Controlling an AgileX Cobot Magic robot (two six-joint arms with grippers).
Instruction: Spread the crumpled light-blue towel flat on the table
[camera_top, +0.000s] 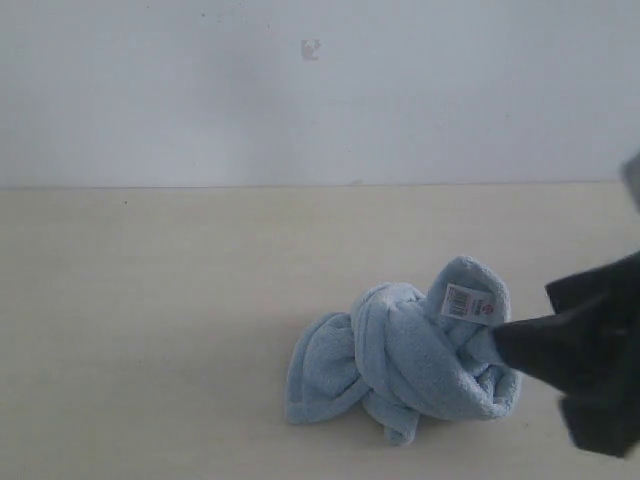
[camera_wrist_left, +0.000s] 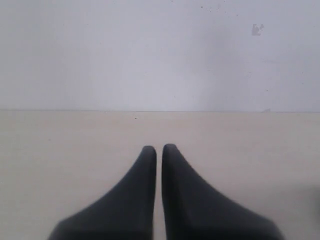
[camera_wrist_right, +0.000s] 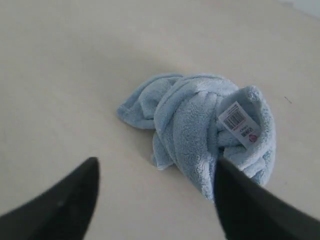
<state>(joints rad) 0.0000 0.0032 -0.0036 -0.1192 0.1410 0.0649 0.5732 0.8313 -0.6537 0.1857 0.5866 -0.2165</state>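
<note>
Nearest: right hand (camera_wrist_right: 156, 164) comes in low from the right side of the worktop (camera_top: 150, 300). Fingers spread wide, nothing between them. One finger is at the towel (camera_top: 400, 355), on the flank below the tag; touching or just short, cannot tell. The other finger is over bare worktop, apart from the cloth. Judgement: the wide spread is set to take a thick fold, and the low angle lets a finger slide under a hem.

Towel: on the near part of the worktop, right of middle, well clear of the far edge. Crumpled into a knotted bundle, folds wrapped over each other, one lobe trailing away from the right hand. White barcode tag (camera_top: 468, 303) with red mark faces up on the lobe nearest that hand. Judgement: tag marks a corner, so this is a sensible place to start pulling. Nothing spread yet.

Left hand (camera_wrist_left: 159, 150): fingers pressed together, holding nothing. Its camera shows only bare worktop ahead; no towel in sight. Judgement: parked, leaving room for the right arm.

Farthest: bare worktop to the far edge, then plain white wall (camera_top: 300, 100).
</note>
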